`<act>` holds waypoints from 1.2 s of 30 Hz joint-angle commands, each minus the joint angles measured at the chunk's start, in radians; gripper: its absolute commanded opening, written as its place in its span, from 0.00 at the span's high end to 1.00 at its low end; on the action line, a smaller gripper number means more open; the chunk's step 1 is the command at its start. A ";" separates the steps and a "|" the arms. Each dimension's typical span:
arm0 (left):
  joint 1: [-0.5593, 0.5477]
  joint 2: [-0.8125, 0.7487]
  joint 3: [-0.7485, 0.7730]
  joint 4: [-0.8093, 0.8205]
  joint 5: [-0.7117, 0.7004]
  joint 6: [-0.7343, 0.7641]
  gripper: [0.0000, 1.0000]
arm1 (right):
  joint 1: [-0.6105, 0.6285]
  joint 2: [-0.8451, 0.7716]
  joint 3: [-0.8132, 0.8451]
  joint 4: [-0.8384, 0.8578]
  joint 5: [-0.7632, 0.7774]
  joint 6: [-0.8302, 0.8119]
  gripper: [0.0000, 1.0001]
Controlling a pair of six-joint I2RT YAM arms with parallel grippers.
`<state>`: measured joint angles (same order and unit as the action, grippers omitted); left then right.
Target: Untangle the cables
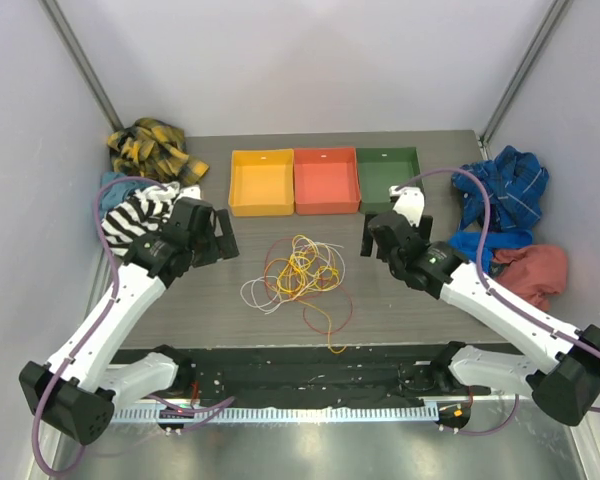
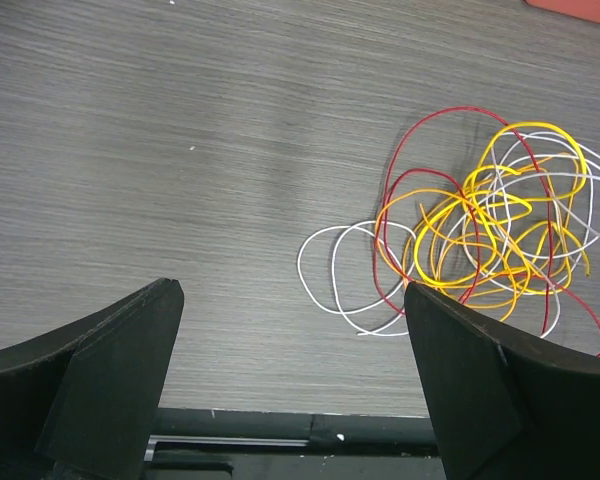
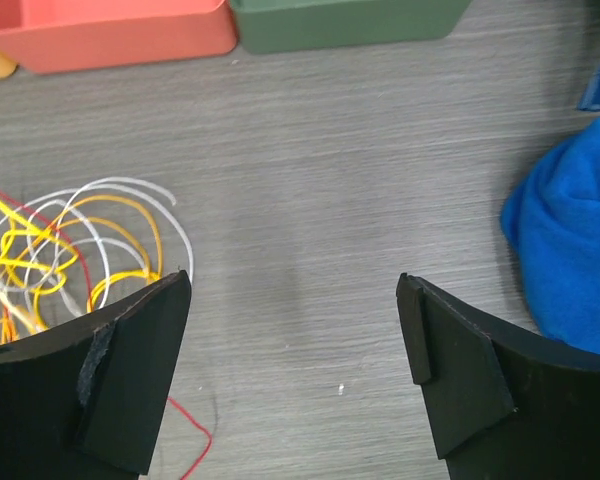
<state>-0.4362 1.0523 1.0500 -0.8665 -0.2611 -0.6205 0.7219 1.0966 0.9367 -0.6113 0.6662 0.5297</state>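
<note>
Both arms are poised over the tabletop (image 1: 205,300), one on each side of the work. The left tool (image 1: 224,236) and right tool (image 1: 371,238) both have their fingers spread wide, with nothing between them.

The cables (image 1: 298,272) lie in one loose tangle mid-tabletop, between the two tools and just near of the row of three bins (image 1: 323,181). The core is yellow-orange. The white loops (image 2: 336,265) spill out on its left-near edge. A red strand (image 3: 205,432) trails off toward the near side.

Step in hand (my reading): first approach, no strand taken yet.

How to do it well:
- Start at the outliers, not the core. The white loops look least crossed.
- Come down on one wire only. A pinch into the yellow-orange mass would likely lift the whole bundle.
- Let the second tool pin or hold the remainder, then draw apart slowly and low.
- Stop if the loops cinch, since pulling hard probably tightens the crossings.
</note>
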 commanded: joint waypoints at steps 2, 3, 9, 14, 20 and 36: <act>-0.007 -0.012 -0.019 0.044 0.028 -0.005 0.00 | 0.026 0.016 -0.013 0.134 -0.144 -0.062 0.11; -0.009 -0.017 -0.028 0.049 0.031 -0.008 0.00 | 0.077 0.029 -0.010 0.171 -0.143 -0.069 0.12; -0.009 -0.038 -0.054 0.072 0.051 -0.024 0.00 | 0.203 0.210 0.097 0.192 -0.106 -0.117 0.16; -0.009 -0.064 -0.074 0.073 0.059 -0.024 0.00 | 0.208 0.333 0.131 0.258 -0.131 -0.134 0.19; -0.007 -0.098 -0.102 0.080 0.068 -0.027 0.00 | 0.202 0.466 0.194 0.315 -0.117 -0.143 0.29; -0.007 -0.114 -0.119 0.072 0.069 -0.024 0.00 | 0.154 0.441 0.299 0.279 -0.068 -0.168 0.99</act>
<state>-0.4412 0.9516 0.9234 -0.8196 -0.2043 -0.6460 0.8753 1.6447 1.1538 -0.3016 0.5385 0.3790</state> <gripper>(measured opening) 0.996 0.040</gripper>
